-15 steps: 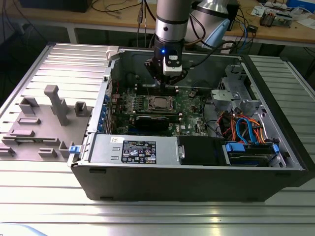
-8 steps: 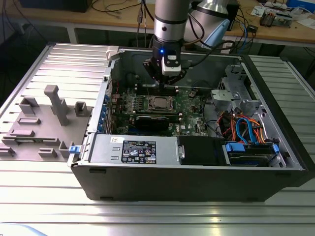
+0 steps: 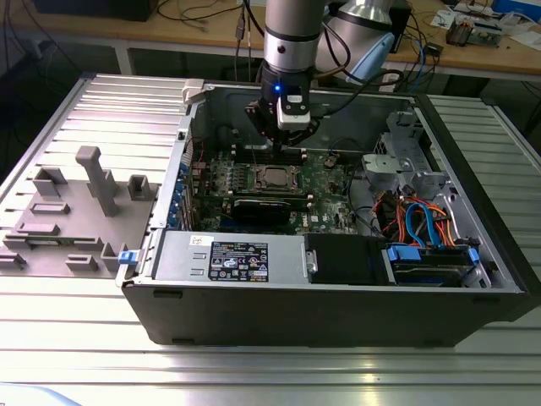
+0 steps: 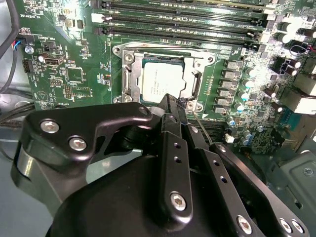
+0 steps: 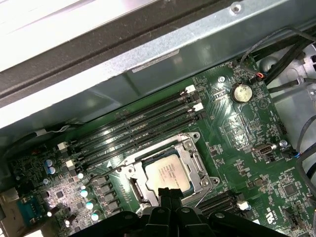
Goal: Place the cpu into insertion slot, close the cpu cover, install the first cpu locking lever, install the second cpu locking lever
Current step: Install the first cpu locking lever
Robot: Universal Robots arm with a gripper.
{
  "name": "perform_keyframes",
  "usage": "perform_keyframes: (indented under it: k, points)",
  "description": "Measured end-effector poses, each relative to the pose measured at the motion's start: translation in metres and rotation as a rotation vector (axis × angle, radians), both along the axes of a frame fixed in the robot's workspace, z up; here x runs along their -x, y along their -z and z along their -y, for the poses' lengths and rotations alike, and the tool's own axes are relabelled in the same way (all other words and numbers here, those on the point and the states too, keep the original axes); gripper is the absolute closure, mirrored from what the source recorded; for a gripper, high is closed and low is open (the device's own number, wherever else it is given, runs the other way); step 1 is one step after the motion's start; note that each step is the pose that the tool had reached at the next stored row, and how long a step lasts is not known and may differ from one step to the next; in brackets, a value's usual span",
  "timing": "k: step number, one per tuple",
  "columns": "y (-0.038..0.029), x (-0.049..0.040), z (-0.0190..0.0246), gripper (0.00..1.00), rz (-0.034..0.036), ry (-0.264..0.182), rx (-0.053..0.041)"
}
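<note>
Ribbed metal table (image 3: 473,135) panels carry an open computer case (image 3: 338,313) lying on its side, with a cluttered workbench behind it. Inside the case, on the green circuit board (image 4: 64,74), the cpu (image 4: 160,81) already sits flat in the insertion slot (image 4: 195,84), its silver-grey top facing up so its underside can meet the socket. In both wrist views the cpu cover (image 5: 190,155) appears to lie down around the chip, framing it through its square window, though whether it is fully pressed home cannot be told. A thin wire-like lever (image 4: 202,129) runs out from the socket's corner near the fingers; whether it is latched is unclear.

Directly above the socket hangs the gripper (image 3: 279,134), seen in the exterior view pointing straight down from the arm (image 3: 292,34), which lets it work on the socket from overhead. In the second wrist view the black fingers (image 4: 173,123) are drawn together to a narrow tip just beside the socket's edge, and nothing shows between them. Long black memory slots (image 5: 138,131) run beside the socket, toward the case wall. On the exterior view's left, grey holder blocks (image 3: 89,190) stand on the table.
</note>
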State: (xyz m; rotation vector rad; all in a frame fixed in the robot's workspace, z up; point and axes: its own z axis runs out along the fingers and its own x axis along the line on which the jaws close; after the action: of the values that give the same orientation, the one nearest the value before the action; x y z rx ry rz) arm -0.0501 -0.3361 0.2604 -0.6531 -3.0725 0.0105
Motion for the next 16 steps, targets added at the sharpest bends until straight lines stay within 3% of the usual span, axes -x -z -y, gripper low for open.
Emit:
perform_keyframes:
  k: [7, 11, 12, 13, 16]
  points:
    - [0.0000, 0.0002, 0.0000, 0.89, 0.0000, -0.019, 0.0000]
    - [0.0000, 0.0002, 0.0000, 0.89, -0.0001, -0.106, 0.0001]
    - [0.0001, 0.0001, 0.0000, 0.89, 0.0000, -0.156, 0.0001]
    - [0.0002, 0.0002, 0.0000, 0.89, 0.0000, -0.176, 0.0001]
    - [0.0006, 0.0007, -0.0001, 0.89, 0.0094, -0.202, 0.0011]
